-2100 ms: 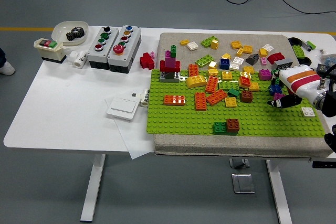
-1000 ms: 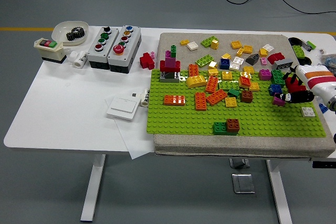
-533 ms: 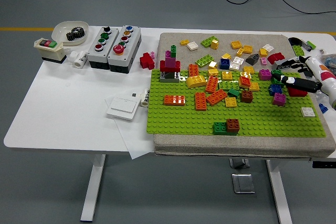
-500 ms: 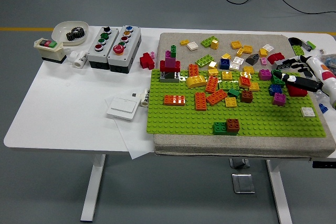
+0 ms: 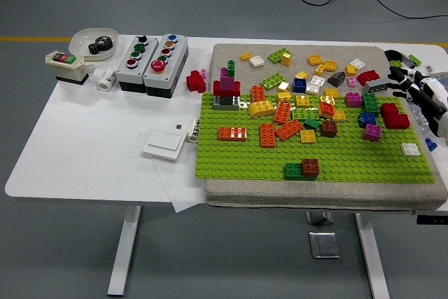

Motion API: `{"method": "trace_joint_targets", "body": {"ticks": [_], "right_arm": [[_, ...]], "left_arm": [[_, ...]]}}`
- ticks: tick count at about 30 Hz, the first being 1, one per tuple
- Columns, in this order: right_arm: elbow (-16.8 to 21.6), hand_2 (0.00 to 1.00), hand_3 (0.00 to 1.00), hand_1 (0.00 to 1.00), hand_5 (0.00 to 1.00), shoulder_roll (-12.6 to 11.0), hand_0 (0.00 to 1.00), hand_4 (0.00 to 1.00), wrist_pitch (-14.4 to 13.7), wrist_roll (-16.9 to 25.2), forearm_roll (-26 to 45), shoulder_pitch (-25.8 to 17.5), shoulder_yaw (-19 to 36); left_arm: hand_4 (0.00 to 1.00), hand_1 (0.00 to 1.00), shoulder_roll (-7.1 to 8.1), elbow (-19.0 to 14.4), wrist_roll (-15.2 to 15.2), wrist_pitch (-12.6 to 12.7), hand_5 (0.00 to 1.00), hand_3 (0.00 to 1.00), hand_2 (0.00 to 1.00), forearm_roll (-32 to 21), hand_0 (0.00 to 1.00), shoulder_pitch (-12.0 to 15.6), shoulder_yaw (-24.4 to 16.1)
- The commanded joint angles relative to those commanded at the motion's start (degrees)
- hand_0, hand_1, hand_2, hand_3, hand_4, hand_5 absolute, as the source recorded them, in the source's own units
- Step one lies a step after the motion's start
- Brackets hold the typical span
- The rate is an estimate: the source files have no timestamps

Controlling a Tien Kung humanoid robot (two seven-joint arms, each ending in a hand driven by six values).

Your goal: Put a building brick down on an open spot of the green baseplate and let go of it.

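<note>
At the right edge of the frame the right hand (image 5: 413, 85) hangs with its fingers spread and holding nothing, while the red brick (image 5: 394, 115) sits free on the green baseplate (image 5: 245, 155), just below and left of the fingertips, its longer side running roughly left to right. Only this hand is in sight, so it is the nearer one. A green brick (image 5: 370, 103) and a magenta brick (image 5: 373, 131) crowd the red one's left side; the baseplate's lower right lies mostly open.
</note>
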Motion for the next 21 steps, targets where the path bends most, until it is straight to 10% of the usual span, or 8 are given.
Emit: {"method": "trace_joint_targets", "body": {"ticks": [21], "right_arm": [[0.0,0.842,0.838,0.818,0.991,-0.2,0.875,0.998,0.8,-0.7,1.6,-0.6,0.6]], "left_arm": [[0.770,0.756,0.15,-0.2,0.4,-0.2,0.730,0.651,0.785,1.3,0.741,-0.1,-0.7]]}}
